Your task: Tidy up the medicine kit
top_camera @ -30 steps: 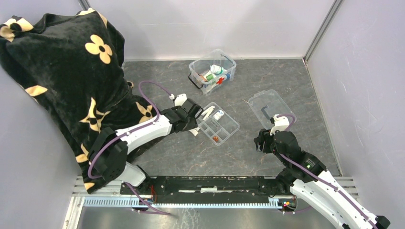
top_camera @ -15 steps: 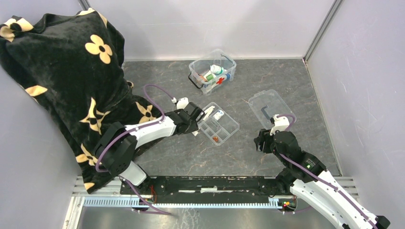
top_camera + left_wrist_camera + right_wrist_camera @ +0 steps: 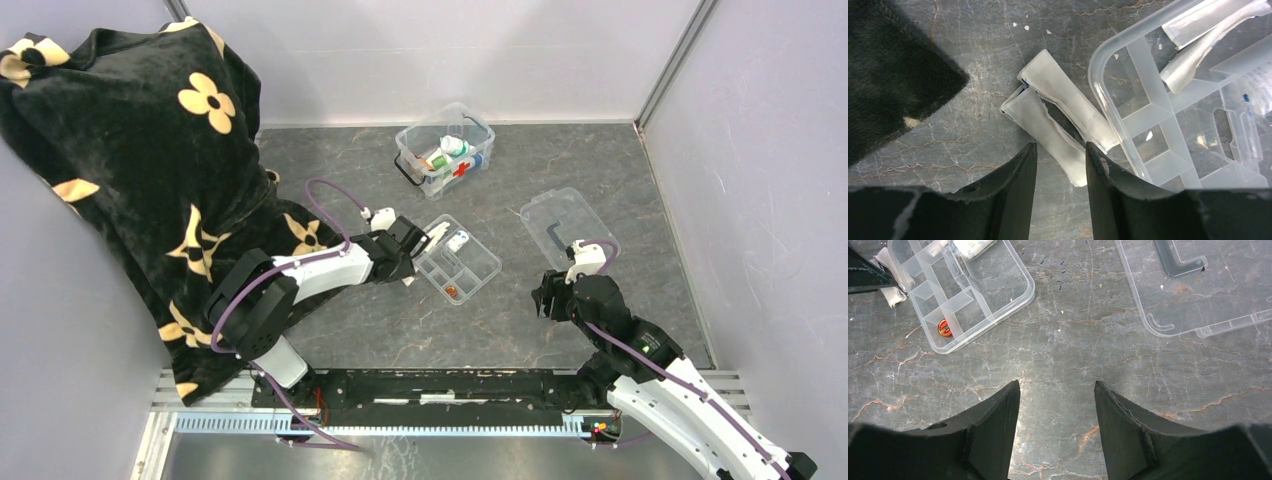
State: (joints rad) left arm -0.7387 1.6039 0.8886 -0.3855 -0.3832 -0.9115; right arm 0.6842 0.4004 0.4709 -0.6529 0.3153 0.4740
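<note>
At the divided tray's [image 3: 1098, 60] 9 o'clock rim: left gripper [image 3: 1060, 150] is straddling a white packet's [image 3: 1048, 125] end, jaws parted, not clenched | right gripper [image 3: 1057, 387] is hovering released over bare table [image 3: 400, 330], lid [image 3: 562, 228] at its 12 o'clock | medicine kit [image 3: 445, 150] is sitting at the table's 12 o'clock edge | black cloth [image 3: 130, 150] is crowding 9 o'clock.

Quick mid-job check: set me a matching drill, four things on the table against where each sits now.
1. clear plastic medicine kit box with red cross
2. flat clear plastic lid
3. small round red item
4. white paper sachets

A. in a corner compartment of the shallow clear divided tray
B. far middle of the table
C. lying beside that tray, at the left gripper
D. right side, ahead of the right gripper

Pairs: 1-B, 2-D, 3-A, 4-C
</note>
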